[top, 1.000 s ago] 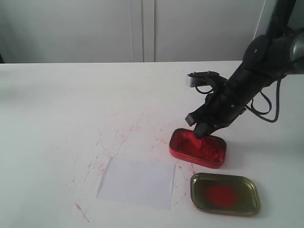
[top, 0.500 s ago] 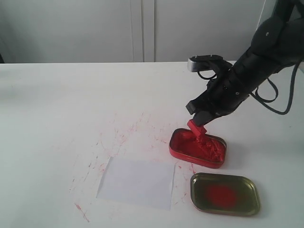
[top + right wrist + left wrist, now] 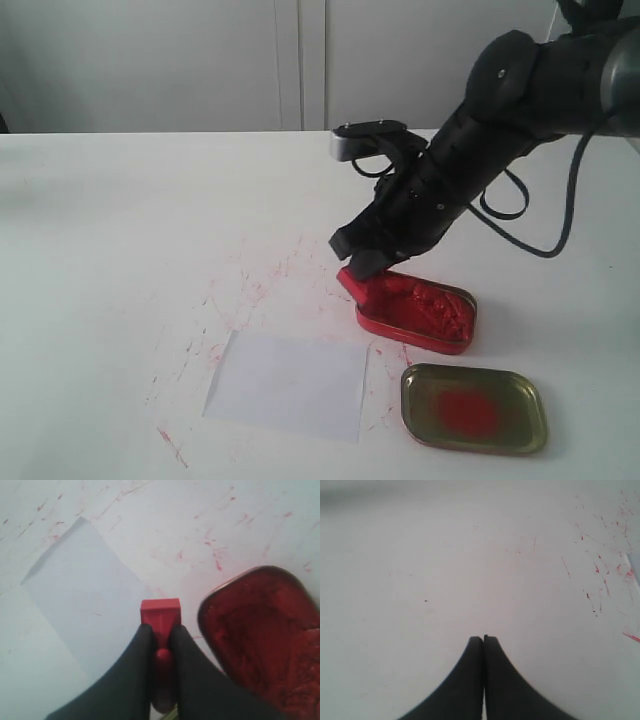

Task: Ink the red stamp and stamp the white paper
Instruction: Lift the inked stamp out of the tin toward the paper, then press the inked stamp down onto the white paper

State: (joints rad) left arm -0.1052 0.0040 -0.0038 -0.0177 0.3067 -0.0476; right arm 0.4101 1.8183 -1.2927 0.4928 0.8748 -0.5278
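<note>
My right gripper [image 3: 362, 266] [image 3: 161, 630] is shut on the red stamp [image 3: 356, 279] [image 3: 160, 617], holding it by its short handle with the square base pointing down. The stamp hangs well above the table, at the left end of the red tin of lumpy red paste [image 3: 420, 311] [image 3: 262, 635]. The white paper [image 3: 290, 385] [image 3: 82, 597] lies flat on the table, down and to the left of the stamp in the exterior view. My left gripper [image 3: 483, 639] is shut on nothing over bare tabletop; it does not show in the exterior view.
A gold-coloured tin lid [image 3: 474, 408] with a red smear lies at the front right, beside the paper. Red smudges [image 3: 255, 285] mark the white tabletop around the paper and the tin.
The right gripper has lifted the stamp out of the red paste and carried it left, from over the tin's middle to just past its left end. The left gripper has not moved.
</note>
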